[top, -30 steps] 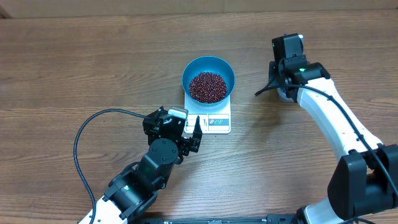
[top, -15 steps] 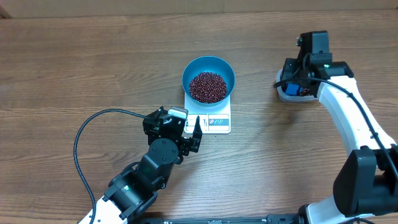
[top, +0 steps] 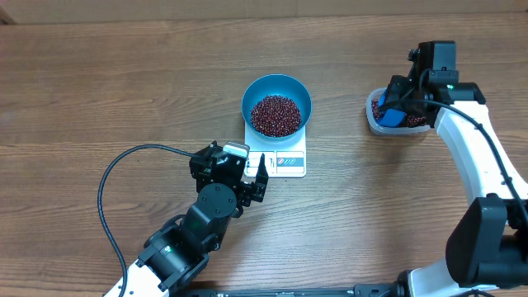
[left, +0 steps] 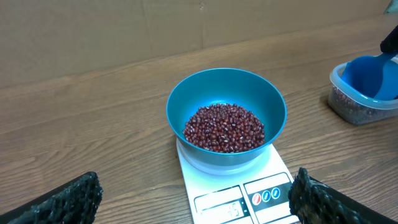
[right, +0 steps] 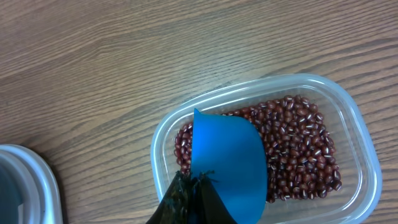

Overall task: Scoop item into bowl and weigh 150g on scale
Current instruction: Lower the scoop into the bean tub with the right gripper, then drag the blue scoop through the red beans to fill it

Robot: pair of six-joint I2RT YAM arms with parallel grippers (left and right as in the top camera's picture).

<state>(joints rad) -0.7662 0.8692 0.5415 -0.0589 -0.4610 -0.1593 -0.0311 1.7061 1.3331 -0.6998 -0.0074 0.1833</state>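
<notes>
Looking from overhead, glossy dark red-brown beans (top: 275, 115) heap in the blue bowl (top: 249, 95), which sits on the white scale (top: 285, 162) mid-surface (top: 99, 82). At the scale's 7 o'clock the left tool (top: 254, 175) gapes wide and empty. At 3 o'clock the right tool (top: 396, 111) pinches a blue scoop (top: 391, 117) over a clear tub (top: 373, 111).

Left wrist alone shows the scale's display, digits unreadable.

Right wrist alone shows more beans filling the tub around the scoop.

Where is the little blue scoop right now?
Overhead, the scoop is at the far right, held by the right gripper over the clear tub of beans, right of the blue bowl.
</notes>
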